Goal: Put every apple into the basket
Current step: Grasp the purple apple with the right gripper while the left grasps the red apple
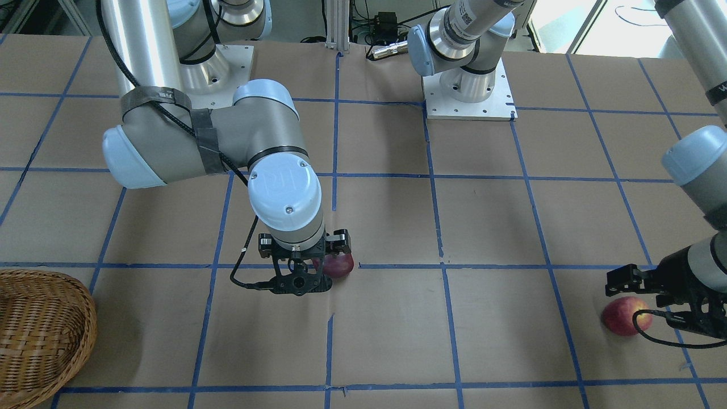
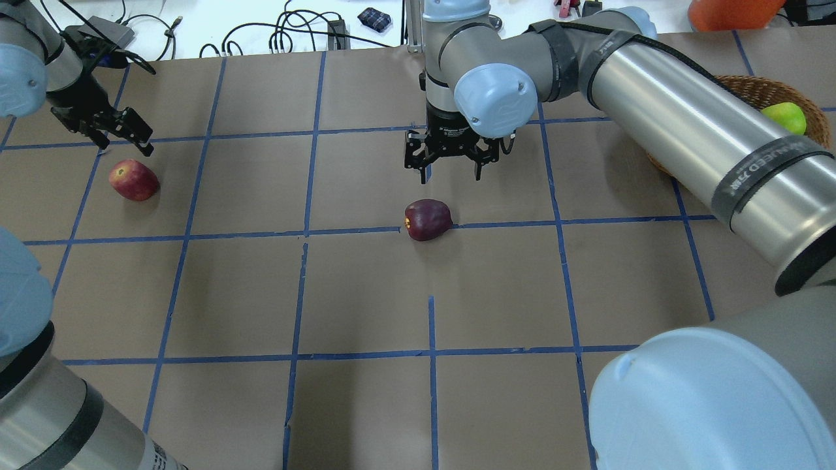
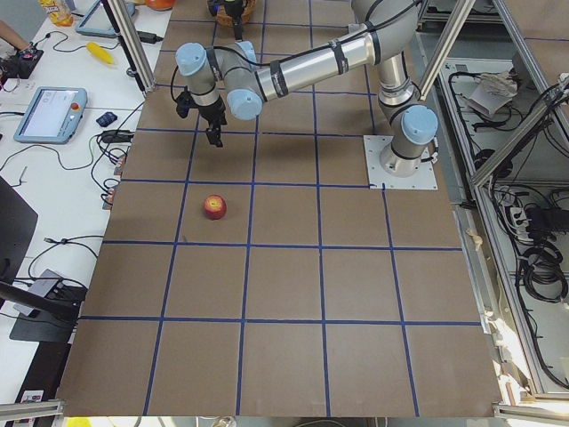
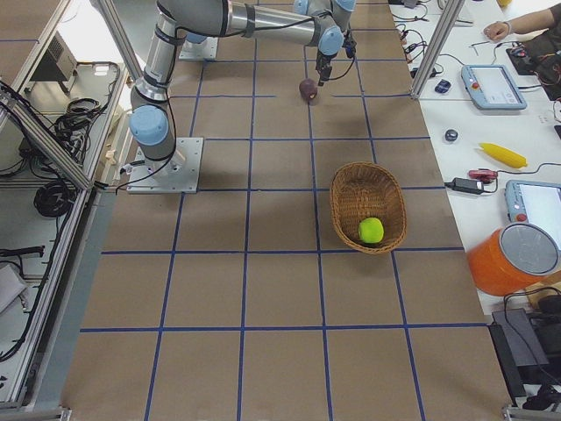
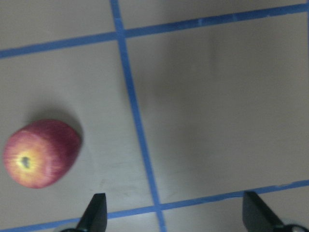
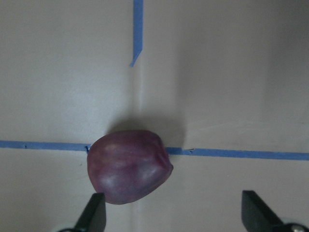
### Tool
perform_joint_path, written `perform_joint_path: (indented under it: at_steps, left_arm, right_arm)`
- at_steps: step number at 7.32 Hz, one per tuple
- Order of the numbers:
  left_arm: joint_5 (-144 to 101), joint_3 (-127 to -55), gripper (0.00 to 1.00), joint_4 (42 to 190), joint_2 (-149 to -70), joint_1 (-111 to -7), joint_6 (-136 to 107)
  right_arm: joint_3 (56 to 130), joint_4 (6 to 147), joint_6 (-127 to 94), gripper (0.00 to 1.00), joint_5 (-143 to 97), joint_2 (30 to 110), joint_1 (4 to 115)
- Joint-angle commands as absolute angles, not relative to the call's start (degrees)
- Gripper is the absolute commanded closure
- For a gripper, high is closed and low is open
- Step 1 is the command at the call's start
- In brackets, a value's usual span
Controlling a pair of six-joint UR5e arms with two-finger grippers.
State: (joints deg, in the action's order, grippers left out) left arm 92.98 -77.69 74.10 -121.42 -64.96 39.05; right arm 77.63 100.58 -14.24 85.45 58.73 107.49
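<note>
A red apple with yellowish patches (image 2: pixel 134 179) lies on the table at the left. My left gripper (image 2: pixel 124 142) hovers open just beyond it; in the left wrist view the apple (image 5: pixel 38 153) lies to the left of the left fingertip (image 5: pixel 95 212), outside the jaws. A dark maroon apple (image 2: pixel 428 219) lies at the table's middle. My right gripper (image 2: pixel 450 175) is open and empty above it; in the right wrist view the apple (image 6: pixel 128 166) sits by the left fingertip (image 6: pixel 95 212). The yellow-green apple (image 2: pixel 787 117) lies inside the wicker basket (image 2: pixel 744 88).
The table is brown paper with a blue tape grid (image 2: pixel 307 232). The basket (image 1: pixel 40 335) stands near the table edge on the robot's right. Both arm bases (image 1: pixel 468 94) are bolted at the robot's side. Cables, tablets and an orange container (image 4: pixel 508 259) sit on a side bench.
</note>
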Motion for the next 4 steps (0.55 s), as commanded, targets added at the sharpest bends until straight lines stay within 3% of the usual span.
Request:
perform_joint_path:
  at_steps: [1, 4]
  left_arm:
    - [95.5, -77.3, 0.0, 70.9, -125.1, -63.0, 44.0]
    - [94.9, -77.8, 0.0, 68.9, -128.1, -60.2, 44.9]
  right_arm:
    - [78.7, 105.3, -15.0, 0.0, 83.1, 56.7, 109.9]
    - [81.1, 108.1, -14.2, 0.0, 83.9, 55.7, 110.0]
